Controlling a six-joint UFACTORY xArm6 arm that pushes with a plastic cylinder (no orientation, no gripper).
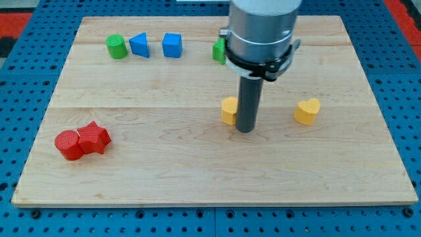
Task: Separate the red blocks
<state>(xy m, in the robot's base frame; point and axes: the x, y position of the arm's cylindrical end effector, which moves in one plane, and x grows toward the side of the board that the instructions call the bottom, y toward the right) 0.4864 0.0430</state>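
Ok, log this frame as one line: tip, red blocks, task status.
my tip: board centre, beside yellow block | red cylinder and red star: touching, bottom left | separation: not yet done

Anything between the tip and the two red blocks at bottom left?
Nothing visible. My tip sits mid-board, right beside the yellow block. The red cylinder and red star block, touching each other, lie toward the view's bottom left, with only bare wooden board between them and the tip.

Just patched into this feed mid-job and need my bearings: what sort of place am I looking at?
Probably a robotics lab bench: a pale wooden board lies on a blue perforated mounting table, with small coloured plastic blocks, like the touching red pair, and my tip beside a yellow block.
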